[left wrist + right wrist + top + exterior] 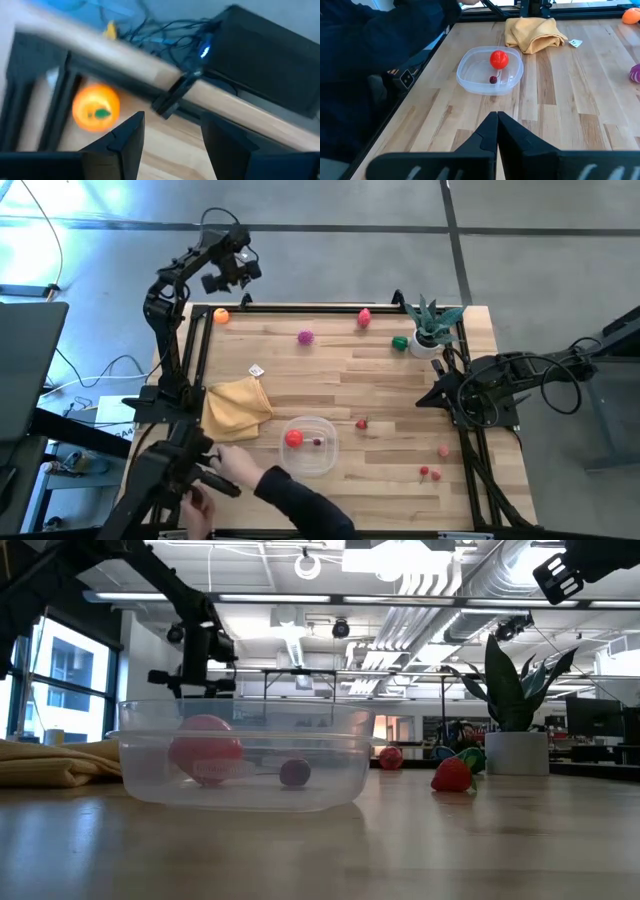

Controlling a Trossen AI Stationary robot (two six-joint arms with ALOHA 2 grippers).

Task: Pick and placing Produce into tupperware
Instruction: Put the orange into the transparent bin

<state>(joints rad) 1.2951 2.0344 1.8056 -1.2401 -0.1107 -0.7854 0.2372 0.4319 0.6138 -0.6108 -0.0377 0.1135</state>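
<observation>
Left gripper (243, 272), jaws released, hangs over the far-left orange fruit (221, 317); a misjudged descent could knock it off the bench (400, 390), while right gripper (496, 131) waits clenched.

Ten produce (305, 336), one tupperware (326, 461)

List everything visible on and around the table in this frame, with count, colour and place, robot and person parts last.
tupperware: 1, clear, near edge, centre
red fruit: 1, in tupperware
dark cherry: 1, in tupperware
orange fruit: 1, far left corner
magenta fruit: 1, far side
pink-red fruit: 1, far edge
green vegetable: 1, beside plant
strawberry: 1, red, right of tupperware
pink piece: 1, right side
small red pieces: 2, near right
yellow cloth: 1, left
potted plant: 1, green, white pot, far right
left gripper: jaws apart, above orange fruit
right gripper: jaws shut, right edge
person's sleeve: dark, near edge
</observation>
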